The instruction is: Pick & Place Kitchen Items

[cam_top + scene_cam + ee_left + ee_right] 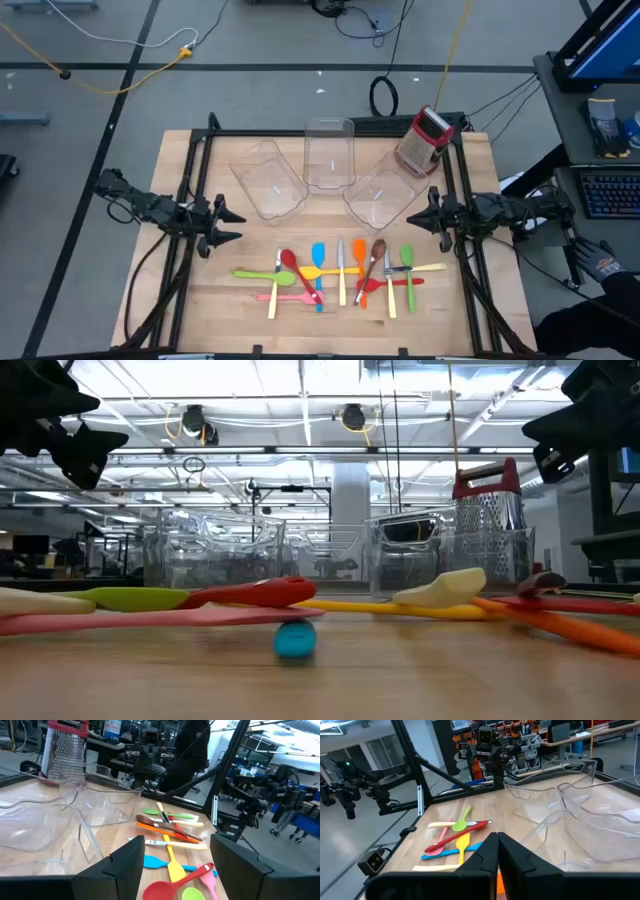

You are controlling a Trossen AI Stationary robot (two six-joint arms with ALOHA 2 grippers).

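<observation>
Twelve or so kitchen items (340, 272) are lying in a loose row at the lower middle of the high view, on the wooden counter (250, 320), crossed over one another, several resting on others. Three clear bins (328, 153) are fanning out above them at centre, mouths open, probably as drop places; a box grater (424, 140) is standing at upper right. The left gripper (228, 225) is hovering at middle left, the right gripper (432, 218) at middle right, both well apart from the utensils.

Low view: a red spoon (262, 593) and a pink spatula (130, 618) are lying across the middle, a blue handle end (295, 639) facing the lens.

Left wrist view: its fingers (125, 865) are standing released at the bottom edge, holding nothing, the utensils (170, 827) lying beyond them at centre.

Right wrist view: its fingers (487, 855) are sitting clenched together at bottom centre, empty, the utensils (455, 837) at middle left.
</observation>
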